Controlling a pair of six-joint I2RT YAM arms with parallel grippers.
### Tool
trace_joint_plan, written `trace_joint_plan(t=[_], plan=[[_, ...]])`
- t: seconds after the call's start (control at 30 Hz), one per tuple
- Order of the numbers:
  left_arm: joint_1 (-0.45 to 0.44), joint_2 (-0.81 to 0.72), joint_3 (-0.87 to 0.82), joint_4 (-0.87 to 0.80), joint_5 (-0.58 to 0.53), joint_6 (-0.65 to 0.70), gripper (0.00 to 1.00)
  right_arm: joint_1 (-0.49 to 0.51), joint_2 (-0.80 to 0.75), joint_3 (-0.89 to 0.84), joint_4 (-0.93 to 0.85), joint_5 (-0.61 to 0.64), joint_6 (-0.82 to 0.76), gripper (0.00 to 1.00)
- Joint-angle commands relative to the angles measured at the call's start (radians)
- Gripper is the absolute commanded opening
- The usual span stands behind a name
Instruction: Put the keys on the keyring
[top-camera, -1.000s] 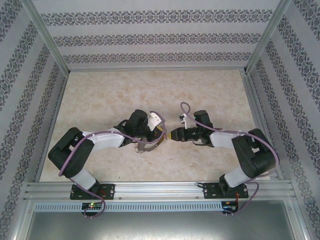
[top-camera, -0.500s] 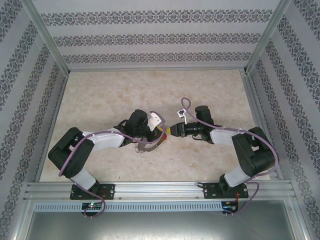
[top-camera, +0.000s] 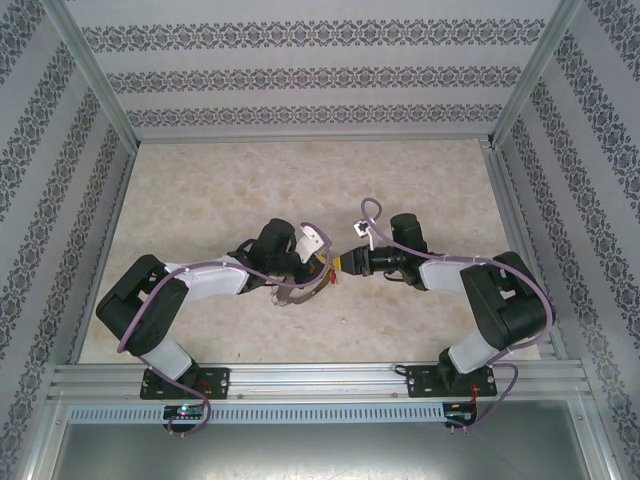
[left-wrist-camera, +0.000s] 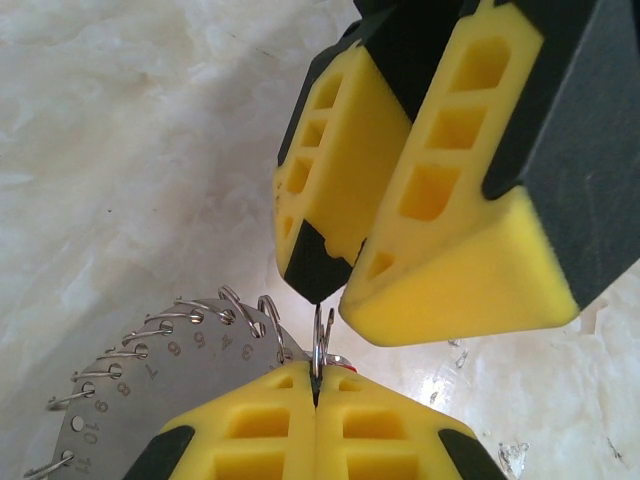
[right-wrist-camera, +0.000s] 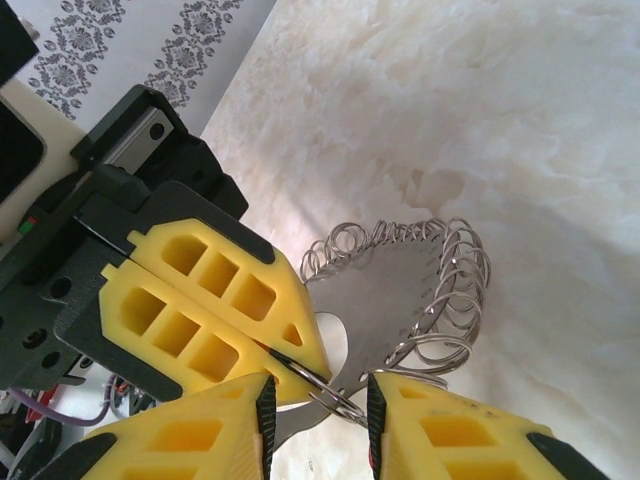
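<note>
The keyring (left-wrist-camera: 150, 400) is a flat silver-grey numbered plate fringed with small wire rings, and it also lies across the right wrist view (right-wrist-camera: 400, 300). My left gripper (left-wrist-camera: 317, 385) is shut on one small ring (left-wrist-camera: 322, 335) at the rim, edge-on between its pads. My right gripper (right-wrist-camera: 318, 385) meets it tip to tip. Its jaws stand apart, one on each side of that same ring (right-wrist-camera: 330, 385). Whether its pads touch the ring I cannot tell. Of the key, a red sliver (left-wrist-camera: 345, 364) peeks out behind the left fingertips, and a red speck (top-camera: 328, 283) shows beside the hoop.
Both arms meet at mid-table over a pale marbled surface (top-camera: 300, 190). Aluminium rails and patterned walls (top-camera: 320, 75) enclose it on three sides. The right arm's purple cable (top-camera: 368, 215) loops up above the wrist.
The right gripper has risen a little, staying close to the left gripper's tip. The left arm and the keyring have stayed put.
</note>
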Motion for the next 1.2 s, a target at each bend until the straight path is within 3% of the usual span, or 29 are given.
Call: trace_joint_plan(t=[0.0,0.43,0.63,0.73,0.97,1.17], plan=[[-0.006,-0.026,0.023,0.008,0.030,0.020,0.00,0.008,0.017,-0.022,0.075,-0.012,0.019,0.33],[0.000,-0.027,0.024,0.009,0.025,0.019,0.00,0.035,0.061,-0.025,0.143,-0.009,0.062,0.26],[0.000,-0.025,0.023,0.007,0.024,0.020,0.00,0.034,0.067,-0.024,0.140,-0.010,0.062,0.16],[0.001,-0.027,0.024,0.003,0.024,0.019,0.00,0.024,0.048,-0.014,0.106,-0.007,0.058,0.03],[0.006,-0.029,0.053,-0.068,-0.002,0.035,0.00,0.022,-0.022,0.056,-0.106,0.006,-0.018,0.00],[0.026,-0.068,0.088,-0.185,0.004,0.095,0.13,0.054,-0.068,0.197,-0.504,0.123,-0.228,0.00]])
